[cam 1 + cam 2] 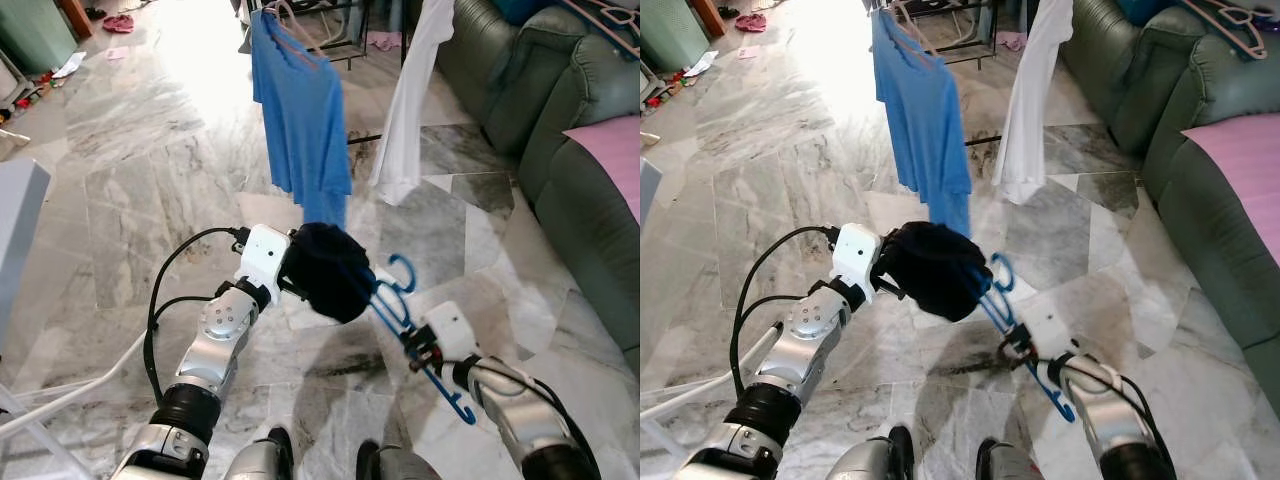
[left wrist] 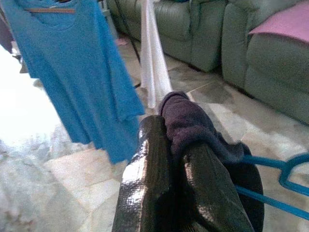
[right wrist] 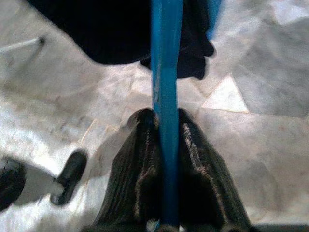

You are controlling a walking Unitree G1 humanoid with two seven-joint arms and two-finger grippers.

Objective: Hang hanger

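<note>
Marble floor (image 1: 150,150) is filling most of the scene, with a green sofa (image 1: 560,110) along the robot's right and a drying rack (image 1: 330,25) standing ahead, already carrying a blue shirt (image 1: 305,125) and a white garment (image 1: 410,100). Left gripper (image 2: 176,159) is pinching a dark garment (image 1: 330,270), bunching it up, probably to pull the cloth onto the hanger. That garment is sitting partly on the blue hanger (image 1: 400,310), which is running between the two arms, hook end up beside the dark cloth and well short of the rack. Right gripper (image 3: 166,145) is clamping its fingers on the hanger's straight bar, so the frame is staying steady and tilted. Blur is hiding exactly how the cloth is threaded on. Next move, I'd guess: working the garment onto the hanger's bare other end.
</note>
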